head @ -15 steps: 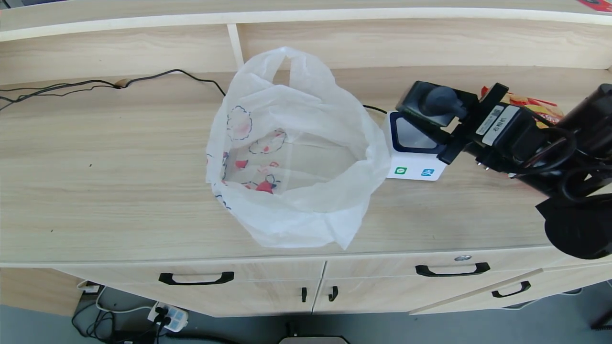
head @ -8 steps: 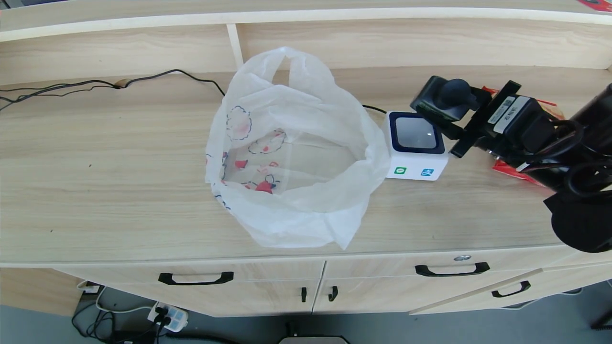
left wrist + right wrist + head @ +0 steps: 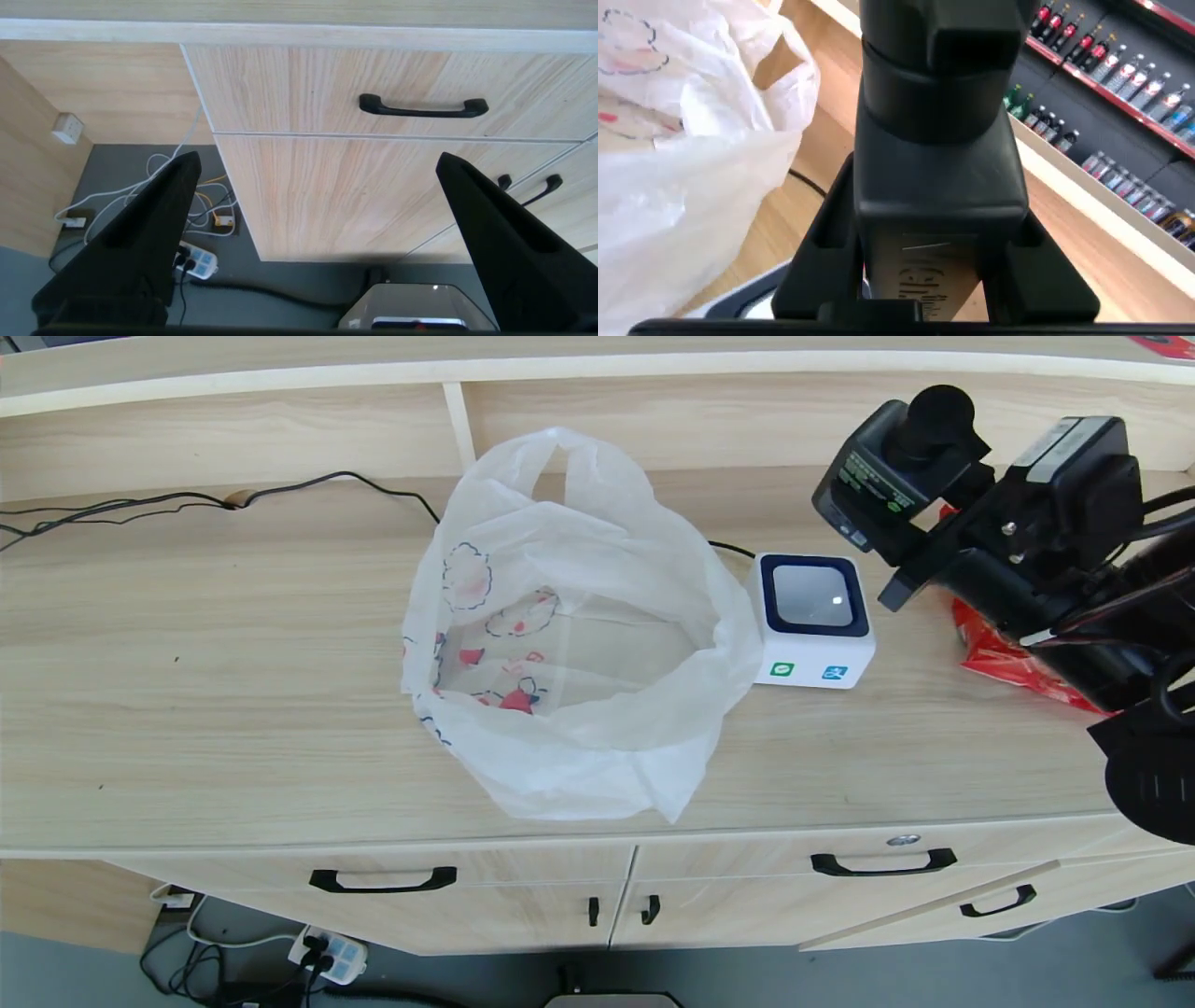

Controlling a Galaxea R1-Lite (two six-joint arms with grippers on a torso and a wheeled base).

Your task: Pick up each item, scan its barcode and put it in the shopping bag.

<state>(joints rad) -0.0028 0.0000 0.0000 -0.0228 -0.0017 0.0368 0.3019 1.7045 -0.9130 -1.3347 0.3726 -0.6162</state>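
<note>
My right gripper (image 3: 920,518) is shut on a black bottle (image 3: 887,467) with a round black cap, held up in the air behind and to the right of the scanner. In the right wrist view the black bottle (image 3: 934,140) sits between the gripper (image 3: 934,266) jaws. The white scanner (image 3: 810,658) with its dark-framed window stands on the counter, right of the open white shopping bag (image 3: 569,644). A red snack packet (image 3: 999,653) lies on the counter under the right arm. My left gripper (image 3: 318,243) hangs open below the counter, facing the drawers.
Black cables (image 3: 187,499) trail along the back left of the wooden counter (image 3: 187,691). A raised shelf wall (image 3: 709,420) runs behind it. Drawers with black handles (image 3: 383,879) are below. A power strip (image 3: 331,954) lies on the floor.
My right arm has lifted the black bottle up and to the right, off the scanner's window, which now shows whole. The bag and scanner have not moved.
</note>
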